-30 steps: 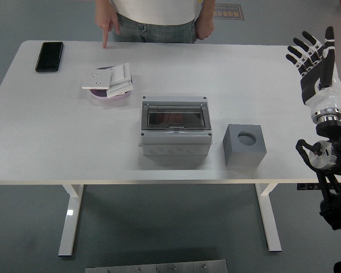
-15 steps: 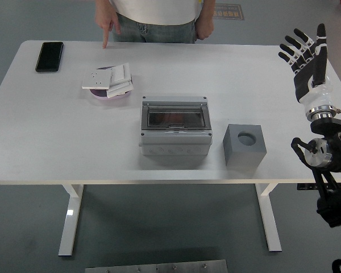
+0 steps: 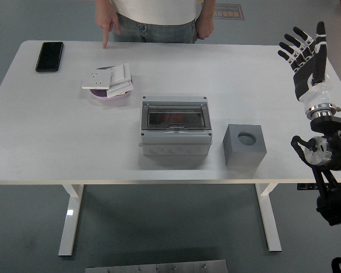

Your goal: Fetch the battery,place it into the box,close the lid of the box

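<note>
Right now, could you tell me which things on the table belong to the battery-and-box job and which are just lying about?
Belong to the job:
- grey box with the clear lid, lid down
- right hand, open, raised at the table's right edge
- no battery that I can make out

Lying about:
- black phone
- white plates on a pink dish
- grey cube with a round hole

**Right hand raised at the table's right edge, fingers spread**

The right hand [image 3: 306, 57] stands upright at about 2 o'clock, fingers spread, holding nothing, over the white table [image 3: 57, 142]'s right edge. Near the centre sits the grey box [image 3: 175, 125], its clear lid down. Just beside it at 4 o'clock stands a grey cube [image 3: 245, 144] with a round hole on top. At 10 o'clock a pink dish [image 3: 109, 93] carries white switch plates [image 3: 108, 78]. A black phone [image 3: 49, 56] lies farther left. At 11 o'clock a person's hand [image 3: 106, 23] points a finger down at the far edge.
</note>
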Motion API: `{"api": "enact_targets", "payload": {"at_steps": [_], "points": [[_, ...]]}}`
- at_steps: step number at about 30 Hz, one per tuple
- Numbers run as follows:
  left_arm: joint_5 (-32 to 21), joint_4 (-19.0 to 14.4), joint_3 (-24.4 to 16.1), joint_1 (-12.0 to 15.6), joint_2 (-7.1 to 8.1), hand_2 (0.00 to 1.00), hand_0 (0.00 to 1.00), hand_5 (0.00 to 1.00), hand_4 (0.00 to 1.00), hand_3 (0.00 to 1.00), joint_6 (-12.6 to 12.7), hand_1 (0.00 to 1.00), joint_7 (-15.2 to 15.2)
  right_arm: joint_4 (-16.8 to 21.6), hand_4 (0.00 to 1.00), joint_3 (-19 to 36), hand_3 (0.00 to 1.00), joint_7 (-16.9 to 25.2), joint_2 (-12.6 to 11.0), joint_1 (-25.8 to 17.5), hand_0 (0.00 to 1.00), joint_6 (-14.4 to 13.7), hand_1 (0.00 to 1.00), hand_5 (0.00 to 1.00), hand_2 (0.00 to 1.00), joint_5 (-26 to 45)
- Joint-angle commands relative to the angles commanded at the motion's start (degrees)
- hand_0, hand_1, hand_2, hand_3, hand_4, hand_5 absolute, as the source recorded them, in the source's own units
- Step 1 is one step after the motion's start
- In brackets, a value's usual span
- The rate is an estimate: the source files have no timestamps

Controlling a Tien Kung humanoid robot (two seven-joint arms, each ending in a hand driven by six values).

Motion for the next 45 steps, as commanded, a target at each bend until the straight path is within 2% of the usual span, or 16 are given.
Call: {"api": "enact_targets", "payload": {"at_steps": [32, 45], "points": [[0.55, -0.09, -0.35, -0.39, 0.26, 0.649, 0.611, 0.228, 0.725, 0.605, 0.05, 0.723, 0.4, -0.32, 0.943, -0.69, 0.766, -0.38, 0.28, 0.85, 0.776, -0.21, 0.725, 0.945, 0.73, -0.68], [0.05, -0.02, -0.19, -0.27, 1.1, 0.647, 0.611, 0.224, 0.722, 0.603, 0.04, 0.722, 0.19, -0.47, 0.943, -0.99, 0.767, -0.69, 0.68, 0.64, 0.777, -0.32, 0.725, 0.943, 0.732, -1.05]]}}
